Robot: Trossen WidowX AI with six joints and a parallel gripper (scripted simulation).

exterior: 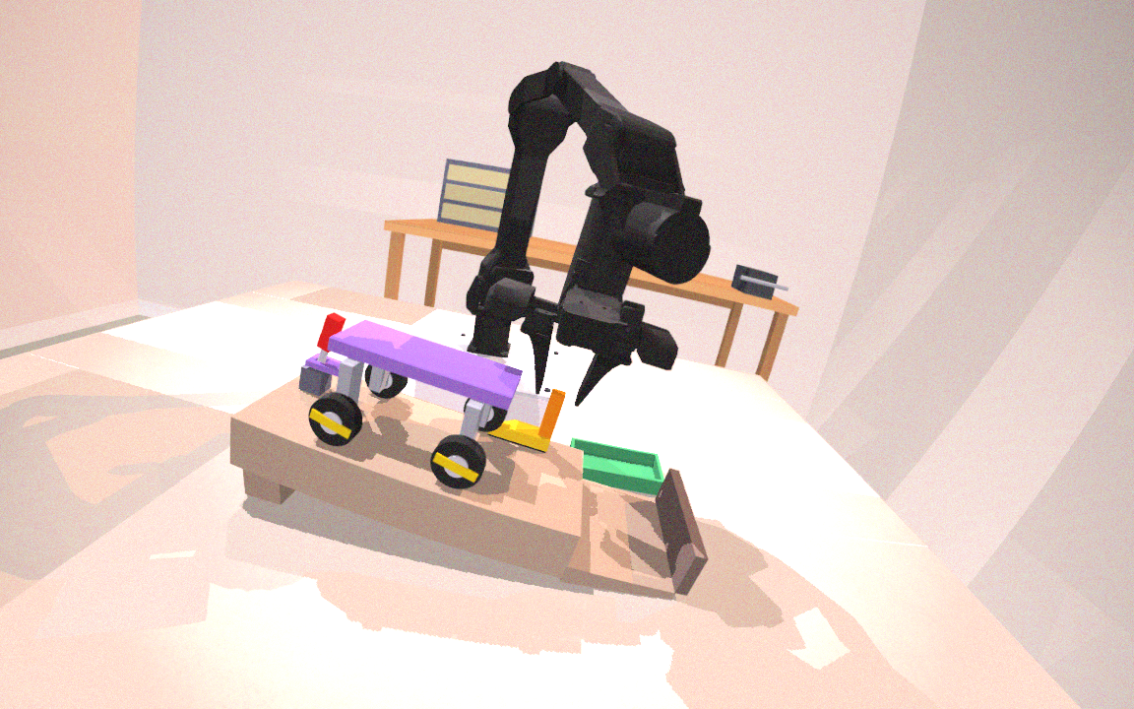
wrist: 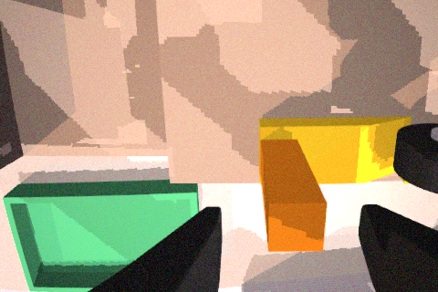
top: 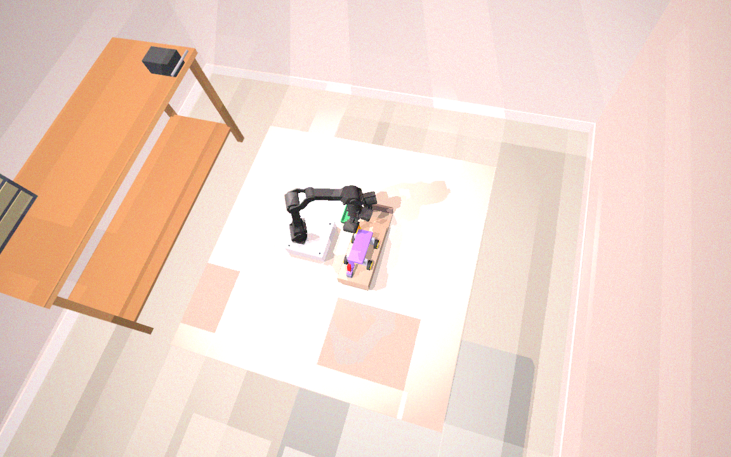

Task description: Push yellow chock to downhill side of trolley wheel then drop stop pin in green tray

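Note:
The purple-topped trolley [top: 361, 245] [exterior: 425, 361] stands on the ramp [exterior: 395, 504] [wrist: 196, 146]. The red-headed stop pin [top: 349, 266] [exterior: 331, 332] is upright in its holder at the uphill end. The yellow chock [exterior: 523, 433] [wrist: 319, 151] lies with its nose at the downhill side of the trolley's far downhill wheel [wrist: 412, 160]; it looks in contact, though the exact touch is unclear. Its orange handle [exterior: 552, 414] [wrist: 297, 225] stands up. My gripper [exterior: 558, 397] [wrist: 290, 221] is partly open around the handle's top, with a gap on both sides, holding nothing.
The green tray [top: 346, 214] [exterior: 619, 478] [wrist: 105, 188] is beside the ramp's downhill part. A brown end board [exterior: 681, 529] stands across the ramp's foot. The arm's white base plate is beside the ramp. A wooden workbench [top: 84, 147] stands farther off.

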